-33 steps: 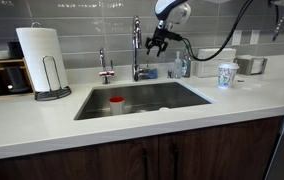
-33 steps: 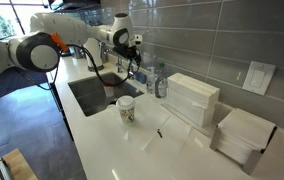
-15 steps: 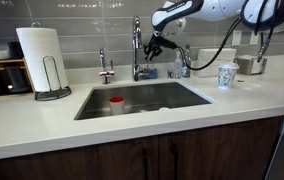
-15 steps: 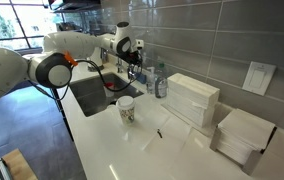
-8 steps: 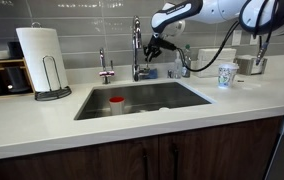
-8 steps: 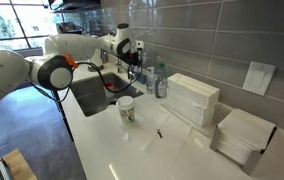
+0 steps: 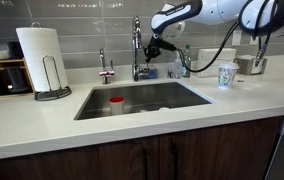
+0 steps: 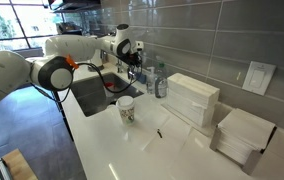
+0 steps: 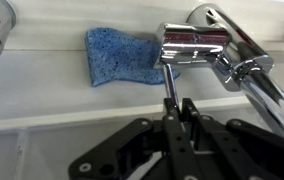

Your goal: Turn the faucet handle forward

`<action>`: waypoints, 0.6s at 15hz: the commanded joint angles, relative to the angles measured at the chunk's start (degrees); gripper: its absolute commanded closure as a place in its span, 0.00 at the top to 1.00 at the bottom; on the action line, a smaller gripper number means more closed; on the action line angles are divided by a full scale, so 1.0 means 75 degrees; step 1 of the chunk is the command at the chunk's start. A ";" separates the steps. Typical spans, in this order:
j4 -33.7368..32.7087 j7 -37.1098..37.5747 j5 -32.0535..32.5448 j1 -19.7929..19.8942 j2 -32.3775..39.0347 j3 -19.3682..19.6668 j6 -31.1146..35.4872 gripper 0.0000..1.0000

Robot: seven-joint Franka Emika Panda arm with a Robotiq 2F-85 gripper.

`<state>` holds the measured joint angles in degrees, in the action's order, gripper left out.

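Observation:
The tall chrome gooseneck faucet point(image 7: 136, 45) stands behind the sink. In the wrist view its body point(image 9: 194, 42) fills the top, and the faucet handle point(image 9: 169, 88), a slim chrome lever, runs down from it into my gripper point(image 9: 179, 110). The black fingers point(image 9: 190, 108) are pressed in on the lever's tip, with almost no gap left. In both exterior views the gripper point(image 7: 152, 46) point(image 8: 135, 58) sits right beside the faucet, level with its body; the handle itself is too small to make out there.
A blue sponge point(image 9: 117, 55) lies on the ledge behind the faucet. A smaller chrome tap point(image 7: 104, 65) stands nearby. The sink point(image 7: 182, 95) holds a red cup point(image 7: 116, 102). A paper towel roll point(image 7: 40, 55), a paper cup point(image 7: 227, 74) and white boxes point(image 8: 192, 98) stand on the counter.
The arm came down from above to the faucet's side, then held its place. Over the last second the fingers drew together onto the lever.

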<state>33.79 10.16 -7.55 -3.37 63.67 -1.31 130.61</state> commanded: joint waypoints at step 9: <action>-0.0194 -0.0031 0.0040 -0.0176 -0.0507 -0.0083 -0.2795 0.03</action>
<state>32.55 9.97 -7.39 -4.03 60.82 -1.57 115.40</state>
